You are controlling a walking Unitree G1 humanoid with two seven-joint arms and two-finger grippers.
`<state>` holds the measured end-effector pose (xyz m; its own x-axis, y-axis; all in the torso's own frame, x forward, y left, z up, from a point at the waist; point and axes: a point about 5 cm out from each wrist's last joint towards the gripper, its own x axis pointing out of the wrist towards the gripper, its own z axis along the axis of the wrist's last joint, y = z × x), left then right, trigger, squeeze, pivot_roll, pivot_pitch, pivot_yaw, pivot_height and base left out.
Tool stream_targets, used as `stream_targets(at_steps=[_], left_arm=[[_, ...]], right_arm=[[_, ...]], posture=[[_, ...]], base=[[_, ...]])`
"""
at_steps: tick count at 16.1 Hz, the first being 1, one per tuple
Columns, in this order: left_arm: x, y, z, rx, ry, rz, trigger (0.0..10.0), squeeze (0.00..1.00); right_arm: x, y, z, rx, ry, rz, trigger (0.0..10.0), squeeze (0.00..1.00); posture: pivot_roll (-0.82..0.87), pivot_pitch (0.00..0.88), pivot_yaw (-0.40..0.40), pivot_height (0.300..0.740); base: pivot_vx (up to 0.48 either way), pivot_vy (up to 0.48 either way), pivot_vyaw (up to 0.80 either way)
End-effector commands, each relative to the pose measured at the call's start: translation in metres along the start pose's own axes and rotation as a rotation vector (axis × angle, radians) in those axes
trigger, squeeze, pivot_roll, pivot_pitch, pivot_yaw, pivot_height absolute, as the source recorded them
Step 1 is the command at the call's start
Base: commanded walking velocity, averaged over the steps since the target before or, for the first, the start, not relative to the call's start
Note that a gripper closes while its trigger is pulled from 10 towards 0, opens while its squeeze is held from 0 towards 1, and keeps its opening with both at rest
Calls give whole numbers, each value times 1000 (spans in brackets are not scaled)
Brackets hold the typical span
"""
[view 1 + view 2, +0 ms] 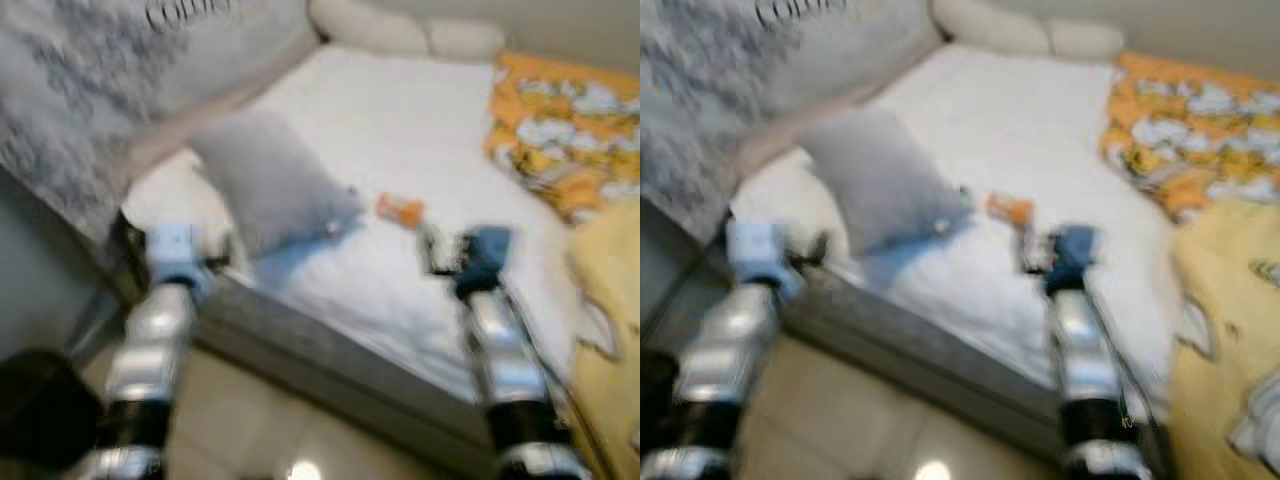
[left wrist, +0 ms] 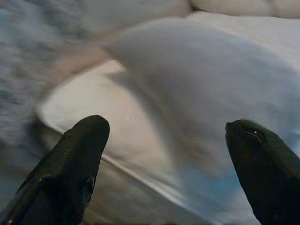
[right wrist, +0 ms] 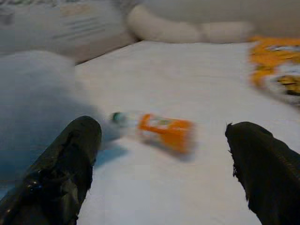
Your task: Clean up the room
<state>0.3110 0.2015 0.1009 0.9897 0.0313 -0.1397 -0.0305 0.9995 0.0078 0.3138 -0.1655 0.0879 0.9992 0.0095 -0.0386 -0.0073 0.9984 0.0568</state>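
Note:
A small bottle with an orange label lies on its side on the white bed sheet, just right of a grey pillow. My right gripper is open, held just short of the bottle, which lies ahead between its fingers. In the eye views the right gripper hovers over the white sheet. My left gripper is open by the bed's left corner, facing the grey pillow. All views are blurred.
An orange and white patterned blanket lies at the bed's far right, with a yellow cover nearer. White pillows sit at the head. A grey patterned bed panel runs along the left. Tiled floor lies below.

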Motion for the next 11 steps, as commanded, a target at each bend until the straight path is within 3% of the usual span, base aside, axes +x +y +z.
stream_targets(at_steps=[1,6,11], left_arm=[[3,-13,5,-1,-19,-45,10000,1000],[3,-13,6,8,-19,-49,10000,1000],[3,-15,5,13,-15,-54,10000,1000]], right_arm=[[0,-17,4,-12,-3,-52,10000,1000],[0,-13,4,-37,2,-17,10000,1000],[2,-19,3,-51,15,-29,10000,1000]], posture=[[28,0,47,740],[30,0,48,740],[32,0,47,740]], base=[[412,0,0],[409,0,0],[398,0,0]])
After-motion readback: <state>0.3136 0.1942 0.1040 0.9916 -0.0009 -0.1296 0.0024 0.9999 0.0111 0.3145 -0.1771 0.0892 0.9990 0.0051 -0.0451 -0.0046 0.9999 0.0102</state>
